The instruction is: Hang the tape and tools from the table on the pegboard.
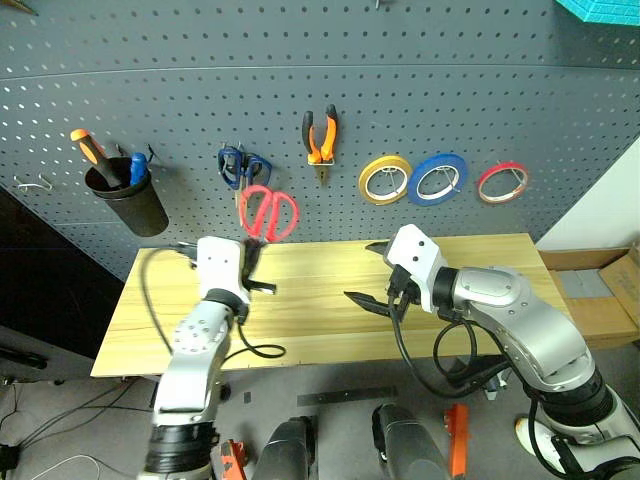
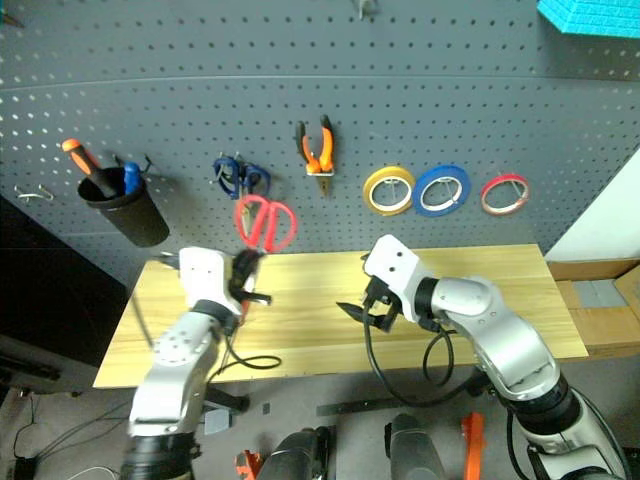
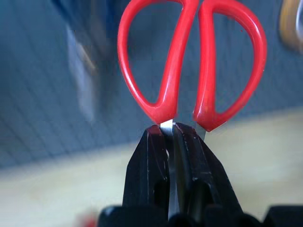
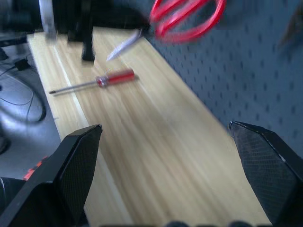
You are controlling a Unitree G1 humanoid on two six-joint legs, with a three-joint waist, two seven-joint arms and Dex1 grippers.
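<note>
At nine o'clock of the scene, a black cup (image 1: 130,205) hung on the pegboard (image 1: 300,90). The left claw (image 1: 248,262) pinched the blades of the red-handled scissors (image 1: 268,213), handles raised before the board above the desk (image 1: 320,300). The red-handled screwdriver (image 4: 97,81) lay on the desk (seen past the right claw). The pliers (image 1: 320,140) hung at twelve o'clock. The right claw (image 1: 372,275) stood spread wide, empty. The red tape (image 1: 502,182) hung at two o'clock.
</note>
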